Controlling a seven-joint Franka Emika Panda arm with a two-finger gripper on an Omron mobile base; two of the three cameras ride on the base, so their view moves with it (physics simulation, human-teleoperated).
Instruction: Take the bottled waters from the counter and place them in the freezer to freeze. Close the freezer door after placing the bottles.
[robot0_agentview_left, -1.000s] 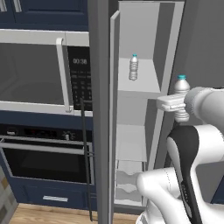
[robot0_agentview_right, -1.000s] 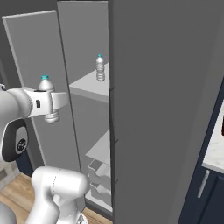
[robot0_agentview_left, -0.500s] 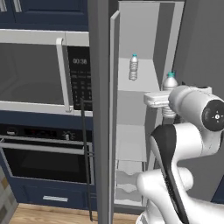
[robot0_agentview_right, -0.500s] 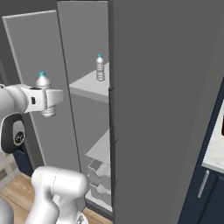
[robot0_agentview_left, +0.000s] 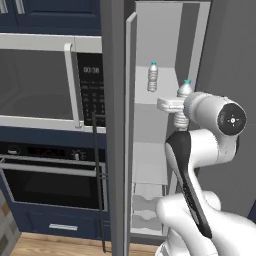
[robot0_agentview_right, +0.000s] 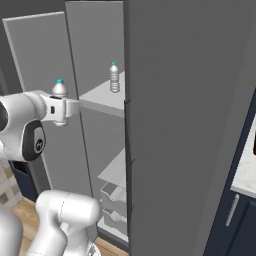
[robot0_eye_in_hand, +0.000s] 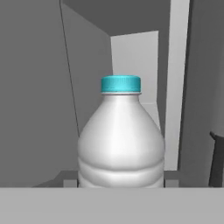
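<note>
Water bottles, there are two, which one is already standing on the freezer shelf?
The farther bottle, standing free on the upper shelf. The other bottle is clamped in the gripper, outside the shelf.

One small clear ribbed plastic bottle (robot0_agentview_left: 152, 77) stands on the white freezer shelf (robot0_agentview_left: 162, 98); a second clear bottle (robot0_agentview_left: 183, 97) sits upright in the gripper (robot0_agentview_left: 176, 106), before that shelf, right of the steel microwave (robot0_agentview_left: 47, 82).

White glossy rounded arm (robot0_agentview_left: 200, 150) segments, black joint bands, dark round joint cap with small markings.
</note>
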